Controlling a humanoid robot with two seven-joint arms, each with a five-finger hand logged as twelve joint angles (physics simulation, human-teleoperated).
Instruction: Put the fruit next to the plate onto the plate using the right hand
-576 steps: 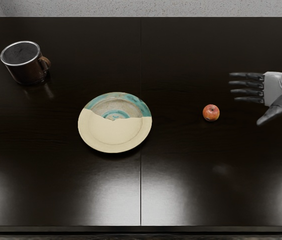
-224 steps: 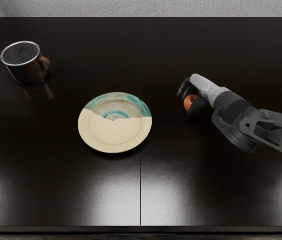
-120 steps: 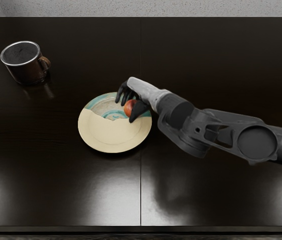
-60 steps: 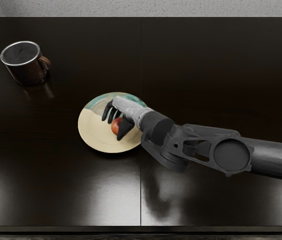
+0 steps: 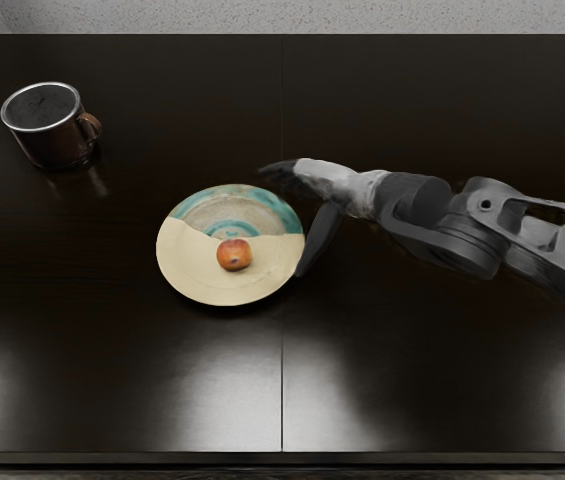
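Lying on the plate: the fruit [image 5: 233, 254], a small red-orange apple, sits alone near the plate's middle, on the cream half just below the edge of the teal glaze.
Plate: the plate [image 5: 187, 277] is round, cream on the near side and teal-banded on the far side; it lies flat on the bench, a little left of centre.
Right robot hand: the right robot hand [image 5: 324, 186] hangs just beside the plate's far-right rim, apart from the fruit, spread wide and grasping nothing.
Fingers: the dark fingers [image 5: 280, 168] stretch out straight toward the left, their tips just beyond the plate's far rim.
Thumb: the thumb [image 5: 316, 238] points down toward the near edge; its tip is at the plate's right rim, and whether it touches the rim cannot be told.
Arm: the grey arm [image 5: 462, 228] comes in from the right edge, its bulky joints over the bench's right half.
Mug: a dark metal mug [image 5: 50, 122] stands upright at the far left, handle to the right, well apart from the plate.
Bench: the bench [image 5: 412, 380] is black and glossy, with a thin seam [image 5: 282, 400] down its middle and pale glare patches near the front.
Wall: a strip of speckled grey wall [image 5: 282, 14] shows behind the far edge.
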